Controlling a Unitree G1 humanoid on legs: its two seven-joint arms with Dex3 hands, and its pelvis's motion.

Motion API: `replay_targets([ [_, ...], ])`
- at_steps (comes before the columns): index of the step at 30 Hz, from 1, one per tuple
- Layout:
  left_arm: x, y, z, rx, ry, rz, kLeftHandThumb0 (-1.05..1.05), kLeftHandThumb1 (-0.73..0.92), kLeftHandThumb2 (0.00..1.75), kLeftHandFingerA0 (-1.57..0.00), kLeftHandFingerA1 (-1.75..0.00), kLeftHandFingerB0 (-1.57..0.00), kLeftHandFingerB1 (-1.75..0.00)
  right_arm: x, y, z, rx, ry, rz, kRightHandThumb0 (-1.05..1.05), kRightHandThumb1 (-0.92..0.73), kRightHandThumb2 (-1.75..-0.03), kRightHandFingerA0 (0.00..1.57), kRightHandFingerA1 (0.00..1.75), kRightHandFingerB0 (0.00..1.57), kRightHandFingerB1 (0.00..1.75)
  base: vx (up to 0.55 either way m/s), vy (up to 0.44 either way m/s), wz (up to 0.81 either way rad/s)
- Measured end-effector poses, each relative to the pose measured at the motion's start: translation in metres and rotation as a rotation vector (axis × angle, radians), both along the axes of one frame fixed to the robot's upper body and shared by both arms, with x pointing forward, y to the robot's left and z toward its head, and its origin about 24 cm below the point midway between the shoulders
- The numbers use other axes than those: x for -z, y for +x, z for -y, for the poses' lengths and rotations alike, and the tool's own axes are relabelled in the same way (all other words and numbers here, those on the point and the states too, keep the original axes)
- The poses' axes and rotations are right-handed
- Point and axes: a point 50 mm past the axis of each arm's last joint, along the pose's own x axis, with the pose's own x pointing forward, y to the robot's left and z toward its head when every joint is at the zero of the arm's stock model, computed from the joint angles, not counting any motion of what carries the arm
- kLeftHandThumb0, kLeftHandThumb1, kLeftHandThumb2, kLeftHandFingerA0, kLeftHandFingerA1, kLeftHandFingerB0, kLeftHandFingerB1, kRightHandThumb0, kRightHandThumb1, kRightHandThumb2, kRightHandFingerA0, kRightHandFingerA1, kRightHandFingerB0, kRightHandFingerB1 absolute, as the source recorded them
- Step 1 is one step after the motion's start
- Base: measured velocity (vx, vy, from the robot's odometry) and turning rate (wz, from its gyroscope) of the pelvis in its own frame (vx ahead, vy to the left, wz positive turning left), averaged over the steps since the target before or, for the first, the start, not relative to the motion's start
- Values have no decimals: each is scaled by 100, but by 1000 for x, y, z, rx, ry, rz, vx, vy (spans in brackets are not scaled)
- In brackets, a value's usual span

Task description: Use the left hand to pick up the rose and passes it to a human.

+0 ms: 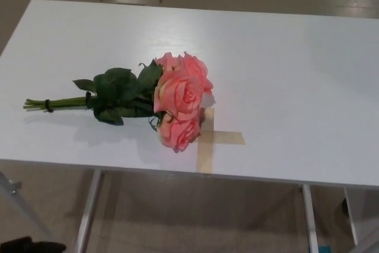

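A bunch of pink roses [180, 102] lies on its side on a white counter [296, 75], the blooms near the middle of the counter and the bound green stems [56, 102] pointing toward nine o'clock. Three open blooms show, packed close together, with dark green leaves [121, 94] gathered just behind them at nine o'clock from the flowers. A dark band [48, 105] wraps the stems near their cut ends. The lowest bloom rests over the upper arm of a cross of tan tape [214, 140] stuck flat to the counter, which sits at five o'clock from the flowers and near the counter's front edge. No writing, brand or label can be read on the flowers, the tape or the counter, and no container stands in the frame. White metal legs [89, 211] show beneath the counter over a grey-brown floor [195, 217]. At the bottom left corner, below the counter edge, a dark shape [26, 246] pokes into the frame; it looks like part of the robot's left hand, well apart from the roses, holding nothing that can be seen, and whether its fingers are spread or closed cannot be told. The right hand does not show.
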Motion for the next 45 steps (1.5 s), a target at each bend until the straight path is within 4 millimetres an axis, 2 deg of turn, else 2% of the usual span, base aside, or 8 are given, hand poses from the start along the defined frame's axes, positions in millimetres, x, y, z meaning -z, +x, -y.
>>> replay_targets([
  [15, -128, 19, 33, 240, -1, 520, -53, 45, 54, -27, -33, -29, -30, 1, -1, 0, -4, -3, -5, -48, -51, -82, 69, 62, 48, 53, 0, 0, 0],
  [16, -139, 21, 38, 267, 2, 572, -26, 23, 84, -12, -52, -11, -50, 1, -2, 0, -4, -3, -7, -48, -51, -82, 69, 62, 48, 53, 0, 0, 0],
  [21, -183, 38, 60, 380, 31, 774, -28, 24, 84, -7, -50, -6, -49, 2, -6, 1, 1, -3, -17, -47, -51, -81, 69, 62, 48, 53, 0, 0, 0],
  [24, -190, 56, 66, 400, 42, 802, -55, 47, 54, -18, -28, -21, -29, 3, -7, 1, 5, -3, -21, -47, -51, -81, 69, 62, 48, 53, 0, 0, 0],
  [26, -191, 67, 68, 398, 54, 801, -30, 26, 84, -1, -48, -1, -46, 3, -7, 1, 6, -2, -21, -48, -51, -81, 69, 62, 47, 53, 0, 0, 0],
  [32, -189, 94, 72, 384, 103, 776, -31, 26, 84, 0, -49, 0, -47, 3, -7, 1, 5, -3, -21, -48, -51, -81, 69, 62, 47, 53, 0, 0, 0],
  [33, -189, 98, 73, 381, 116, 770, -56, 37, 71, -6, -13, -7, -29, 3, -7, 1, 5, -3, -21, -48, -51, -81, 69, 61, 48, 53, 0, 0, 0],
  [45, -186, 161, 89, 360, 267, 663, -47, 33, 70, 0, -12, 0, -24, 3, -7, 1, -2, -6, -23, -47, -51, -81, 70, 62, 48, 53, 0, 0, 0],
])
